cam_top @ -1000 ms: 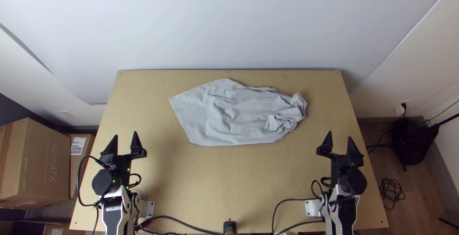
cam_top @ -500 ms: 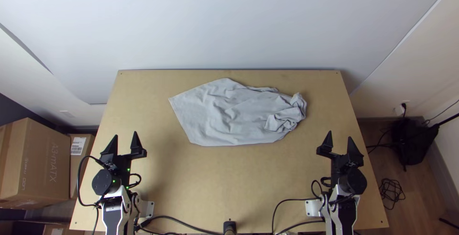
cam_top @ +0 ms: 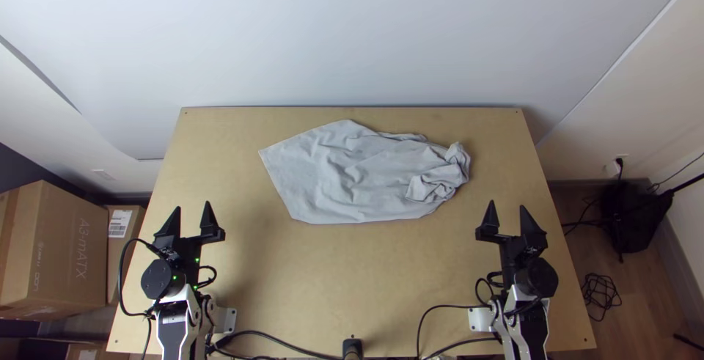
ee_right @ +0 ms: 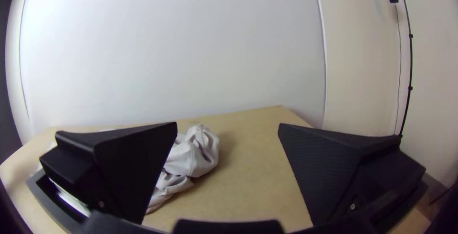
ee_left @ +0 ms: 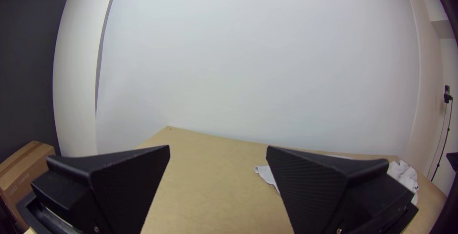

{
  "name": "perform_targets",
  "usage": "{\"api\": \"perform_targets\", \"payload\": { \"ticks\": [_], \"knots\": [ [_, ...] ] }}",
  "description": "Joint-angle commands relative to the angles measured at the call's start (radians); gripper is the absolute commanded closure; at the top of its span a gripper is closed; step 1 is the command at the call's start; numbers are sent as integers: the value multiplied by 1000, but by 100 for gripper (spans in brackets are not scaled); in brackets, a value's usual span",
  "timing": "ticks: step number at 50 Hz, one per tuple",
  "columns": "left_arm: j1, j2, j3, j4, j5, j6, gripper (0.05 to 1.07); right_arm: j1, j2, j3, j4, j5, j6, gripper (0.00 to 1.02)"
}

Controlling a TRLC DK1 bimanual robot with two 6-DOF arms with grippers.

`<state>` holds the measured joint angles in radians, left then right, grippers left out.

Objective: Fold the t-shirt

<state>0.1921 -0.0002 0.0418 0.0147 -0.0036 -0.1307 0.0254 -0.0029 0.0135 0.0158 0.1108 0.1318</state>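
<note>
Light wooden table, white wall behind. Grey t-shirt lying mid-table toward far edge, bunched at right end. Left gripper and right gripper: fingers spread, nothing between, both near side corners.

The t-shirt is plain light grey, the surface tan. The left pincer and right pincer are black. The wall at twelve o'clock is white, the large box toward nine o'clock brown.
</note>
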Motion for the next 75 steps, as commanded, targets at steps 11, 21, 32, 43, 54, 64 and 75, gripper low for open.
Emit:
{"api": "perform_targets", "payload": {
  "ticks": [11, 21, 32, 43, 54, 64, 75],
  "knots": [
    [6, 0, -39, -24, 10, -6, 10, 73, 0, -7, -8, -11, 23, 5],
    [-8, 0, -39, -25, 11, -9, 10, 105, -2, -7, -10, -13, 54, 5],
    [56, -3, -42, 53, 8, 83, 10, 108, -5, 16, 15, 26, -9, 5],
    [107, -1, 52, 94, 14, 129, 10, 102, 0, 120, 58, 24, 42, 5],
    [17, 65, 207, 82, 16, 108, 10, 113, 40, 255, 59, 24, 54, 5],
    [10, 333, 474, 57, 16, 52, 10, 137, 254, 483, 49, 24, 54, 5],
    [3, 559, 736, -28, 16, 37, 10, 168, 492, 726, 10, 18, 54, 5]
  ]
}}
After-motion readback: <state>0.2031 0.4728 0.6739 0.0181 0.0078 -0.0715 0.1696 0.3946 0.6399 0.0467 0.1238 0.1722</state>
